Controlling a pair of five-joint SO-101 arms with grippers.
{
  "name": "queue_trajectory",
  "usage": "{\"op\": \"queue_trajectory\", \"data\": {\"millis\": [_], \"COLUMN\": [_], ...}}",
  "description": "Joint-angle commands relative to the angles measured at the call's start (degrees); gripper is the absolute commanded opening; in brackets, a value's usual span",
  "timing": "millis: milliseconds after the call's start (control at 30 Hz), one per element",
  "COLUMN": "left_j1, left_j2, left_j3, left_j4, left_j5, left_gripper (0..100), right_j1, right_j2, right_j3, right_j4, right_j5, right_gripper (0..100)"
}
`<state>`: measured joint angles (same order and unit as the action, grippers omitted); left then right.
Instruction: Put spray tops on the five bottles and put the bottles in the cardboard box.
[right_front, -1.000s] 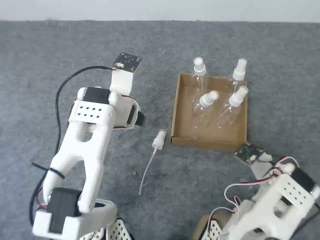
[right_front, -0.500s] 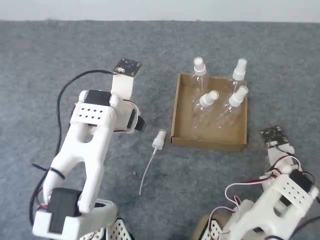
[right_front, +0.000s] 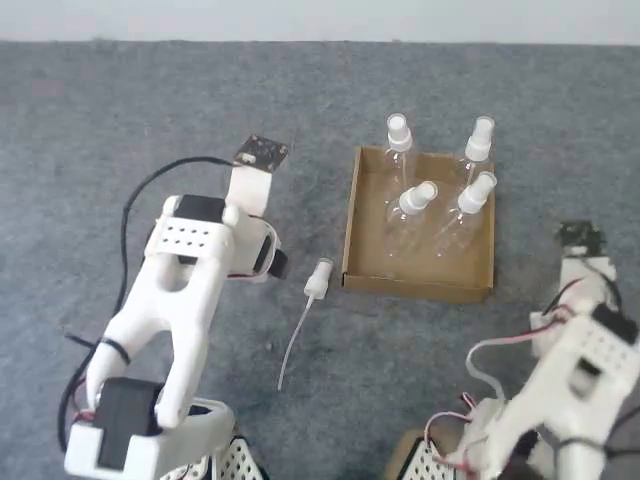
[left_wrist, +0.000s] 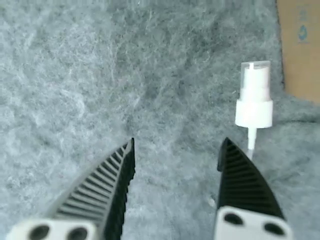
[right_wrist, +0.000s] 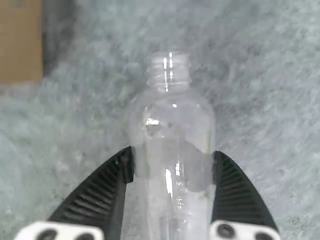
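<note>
A loose white spray top (right_front: 320, 276) lies on the grey carpet just left of the cardboard box (right_front: 350, 215), its thin tube trailing toward the near edge. My left gripper (left_wrist: 177, 145) hangs open low over the carpet, with the spray top (left_wrist: 254, 105) just beyond one fingertip. A clear uncapped bottle (right_wrist: 170, 115) sits between the fingers of my right gripper (right_wrist: 172, 152), which is shut on its body. In the high view the right arm (right_front: 585, 340) stands right of the box and hides that bottle. Inside the box stand several bottles (right_front: 412, 215) with spray tops on.
Grey carpet covers the whole table. A corner of the cardboard box (right_wrist: 20, 40) lies off to one side of the held bottle, and its edge (left_wrist: 300, 45) lies past the spray top. Open carpet lies in front of the box and far left.
The right arm has swung right, from the box's front right corner to beside its right side. The left arm has shifted slightly toward the spray top.
</note>
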<state>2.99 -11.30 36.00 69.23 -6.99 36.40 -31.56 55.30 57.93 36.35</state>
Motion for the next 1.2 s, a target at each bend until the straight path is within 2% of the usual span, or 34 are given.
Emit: {"op": "queue_trajectory", "data": {"millis": [0, 167, 367, 533, 667, 933, 1167], "left_j1": [0.26, 1.05, 7.82, 10.2, 10.9, 12.57, 10.9], "left_j2": [-4.92, -6.07, -5.98, -4.13, 2.46, 14.59, 14.68], "left_j3": [4.09, 6.9, 6.64, 9.54, 8.31, 0.4, 0.04], "left_j4": [-6.59, -11.52, -12.84, -21.19, -25.67, -24.0, -22.77], "left_j5": [-0.53, -0.53, -0.44, -0.53, -0.44, -0.09, -0.09], "left_gripper": [24, 24, 24, 24, 24, 24, 13], "right_j1": [-0.84, -0.84, -2.86, -3.82, -3.82, -3.74, -3.65], "right_j2": [8.31, 18.24, 26.33, 29.49, 30.29, 30.29, 30.29], "right_j3": [-10.46, -18.11, -23.56, -25.85, -26.64, -26.64, -26.2], "right_j4": [-0.48, -0.92, -1.01, -1.01, -1.01, -1.01, -1.01], "right_j5": [-1.14, -0.97, -1.05, -1.49, -1.49, -1.41, -1.05], "right_gripper": [15.5, 15.5, 15.5, 15.5, 15.5, 15.5, 15.5]}}
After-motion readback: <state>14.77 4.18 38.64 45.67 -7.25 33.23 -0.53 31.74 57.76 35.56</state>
